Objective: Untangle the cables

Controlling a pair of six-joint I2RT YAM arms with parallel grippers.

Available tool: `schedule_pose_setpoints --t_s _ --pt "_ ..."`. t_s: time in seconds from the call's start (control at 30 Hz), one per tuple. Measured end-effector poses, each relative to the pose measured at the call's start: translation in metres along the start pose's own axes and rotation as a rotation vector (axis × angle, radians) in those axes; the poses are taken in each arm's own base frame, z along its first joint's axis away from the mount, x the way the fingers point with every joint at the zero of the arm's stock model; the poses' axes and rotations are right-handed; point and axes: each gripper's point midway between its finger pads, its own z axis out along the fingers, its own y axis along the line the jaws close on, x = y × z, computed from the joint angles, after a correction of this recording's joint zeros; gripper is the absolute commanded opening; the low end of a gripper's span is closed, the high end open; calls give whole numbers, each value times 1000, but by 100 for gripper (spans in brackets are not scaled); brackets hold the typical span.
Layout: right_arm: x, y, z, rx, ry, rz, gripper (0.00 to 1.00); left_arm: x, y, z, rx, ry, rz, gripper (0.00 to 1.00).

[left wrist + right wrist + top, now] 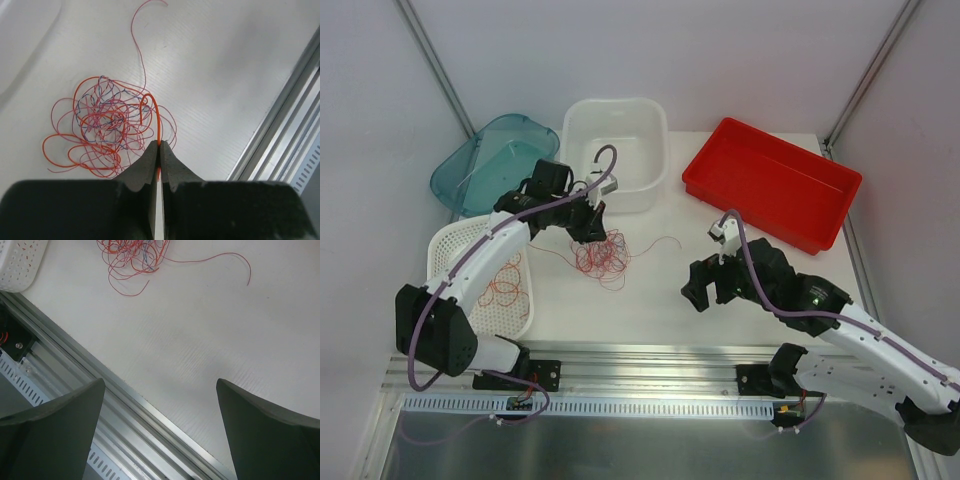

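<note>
Top view, cables: a small red-orange tangle [603,252] lies on the table [650,305], just in front of the white tub [616,104]. A few more red loops lie in the perforated basket [460,240].
Top view, left gripper [592,230]: raised above the tangle's far edge.
Top view, right gripper [703,288]: well apart from the tangle, over bare table.
Left wrist, grip: jaws pressed together, pinching one orange strand [156,112] that arches up from the tangle's edge.
Left wrist, handling: hair-thin, springy and probably almost weightless. A pull would likely drag the whole clump along or let the strand slip out.
Right wrist, hand: fingers spread wide, holding nothing.
Right wrist, where to hold: a loose tail [225,259] trails free beside the clump. Free ends and outer loops look like the best holds.
</note>
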Motion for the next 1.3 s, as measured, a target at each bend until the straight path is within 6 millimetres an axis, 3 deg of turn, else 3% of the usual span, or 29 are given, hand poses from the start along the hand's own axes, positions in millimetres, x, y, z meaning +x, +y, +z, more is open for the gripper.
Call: schedule_pose_setpoints --t_s 0.2,0.37,0.5,0.7,0.8,0.87,1.0,1.13,1.23,1.27,1.3 --pt "0 1 -1 -1 -2 10 99 -24 -13 -21 -4 -115 33 0" --pt "0 1 -1 -1 -3 10 99 -31 10 -55 -246 -172 44 0" --pt "0 1 -1 -3 -2 10 99 -36 34 -108 -520 -252 17 0" --pt "1 1 1 -3 5 10 99 -25 72 -211 -996 -388 -125 0" --pt "2 2 4 -4 15 9 99 3 99 -240 -1186 -384 -278 0" --pt "3 2 5 -6 22 9 99 32 117 -247 -1273 -342 -388 0" --pt "3 3 5 -11 24 9 99 110 145 -246 -1387 -211 -655 0" --pt "3 3 5 -13 24 9 99 168 148 -234 -1403 -174 -887 3" --pt "4 4 5 -16 25 10 99 198 145 -217 -1376 -163 -1033 20" --pt "4 4 5 -17 25 10 99 205 144 -211 -1366 -153 -1067 41" --pt "4 5 5 -19 26 11 99 209 142 -205 -1351 -142 -1089 51"
